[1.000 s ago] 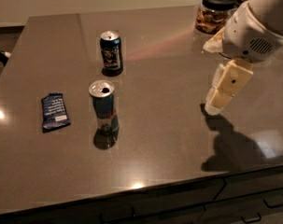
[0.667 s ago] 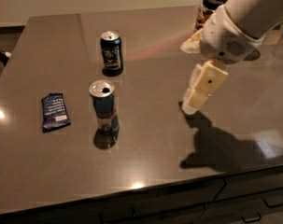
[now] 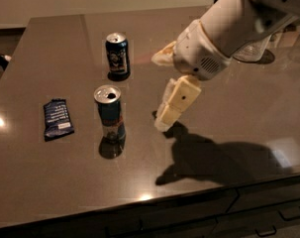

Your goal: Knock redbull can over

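Observation:
The redbull can [image 3: 110, 114] stands upright on the dark table [image 3: 65, 167], left of the middle, light blue and silver with an open silver top. My gripper [image 3: 160, 90] hangs on the white arm coming in from the upper right. It is to the right of the can, about one can width away and not touching it. Its fingers look spread and hold nothing. The lower finger [image 3: 175, 105] points down with its tip well above the table top.
A darker navy can [image 3: 117, 56] with a white graphic stands behind the redbull can. A blue snack packet [image 3: 57, 119] lies flat to the left. A glass jar [image 3: 252, 49] stands at the back right, partly behind the arm. The table's front edge [image 3: 154, 200] is close.
My arm and gripper have swung left across the table towards the redbull can. The cans and the packet have not moved.

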`<state>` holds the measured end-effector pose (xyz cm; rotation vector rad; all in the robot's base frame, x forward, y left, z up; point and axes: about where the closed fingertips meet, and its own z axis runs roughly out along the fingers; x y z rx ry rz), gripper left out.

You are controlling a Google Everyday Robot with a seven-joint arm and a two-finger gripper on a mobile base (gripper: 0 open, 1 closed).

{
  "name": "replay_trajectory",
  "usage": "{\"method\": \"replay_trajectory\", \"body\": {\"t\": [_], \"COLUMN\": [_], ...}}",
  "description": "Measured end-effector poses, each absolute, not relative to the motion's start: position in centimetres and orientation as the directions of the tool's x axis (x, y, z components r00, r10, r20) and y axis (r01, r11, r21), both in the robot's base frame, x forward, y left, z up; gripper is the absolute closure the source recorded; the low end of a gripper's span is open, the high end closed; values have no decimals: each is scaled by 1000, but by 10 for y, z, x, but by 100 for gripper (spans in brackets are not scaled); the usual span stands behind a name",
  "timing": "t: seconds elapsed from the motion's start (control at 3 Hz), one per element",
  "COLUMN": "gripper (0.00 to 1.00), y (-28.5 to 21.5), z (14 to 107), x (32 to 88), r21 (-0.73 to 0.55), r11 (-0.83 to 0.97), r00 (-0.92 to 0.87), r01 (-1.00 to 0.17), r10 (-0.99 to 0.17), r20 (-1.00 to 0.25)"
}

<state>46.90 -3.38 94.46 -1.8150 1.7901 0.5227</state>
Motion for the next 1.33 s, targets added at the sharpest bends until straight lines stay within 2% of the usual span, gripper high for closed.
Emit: {"method": "replay_trajectory", "body": {"t": [1.0,1.33], "gripper": [0,0], "y": [57,72], "z": [927,922], "x": [459,457], "r21": [-69,-63], "r11": [-99,-114], "r00": [118,122], "r01": [-993,-991], "r10": [-670,-651], "r20": [-733,-749]}}
